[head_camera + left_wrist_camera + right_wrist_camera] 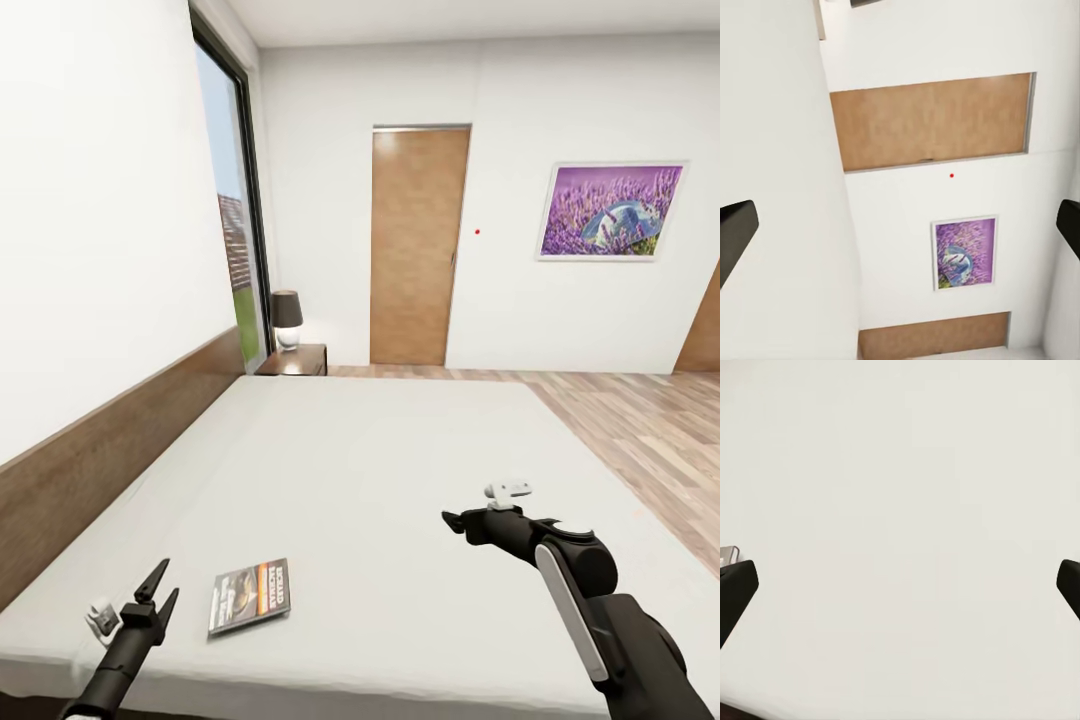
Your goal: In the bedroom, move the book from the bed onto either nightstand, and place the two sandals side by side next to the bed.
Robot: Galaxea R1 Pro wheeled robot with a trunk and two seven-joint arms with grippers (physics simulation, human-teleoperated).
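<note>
Bedroom ahead, and I'm looking across the bed [380, 470]. Left pincer [158, 590] hovers over the bed's near left corner, fingers spread wide, empty. Just right of it the book [250, 596] lies flat on the mattress. Right pincer [452, 520] hangs over the bed right of the book, wide and empty. Nightstand [294, 360] stands beyond the bed's far left corner.

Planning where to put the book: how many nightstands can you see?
1. The nightstand stands at the bed's far corner by the window, lamp on top. Another may be out of frame.
</note>
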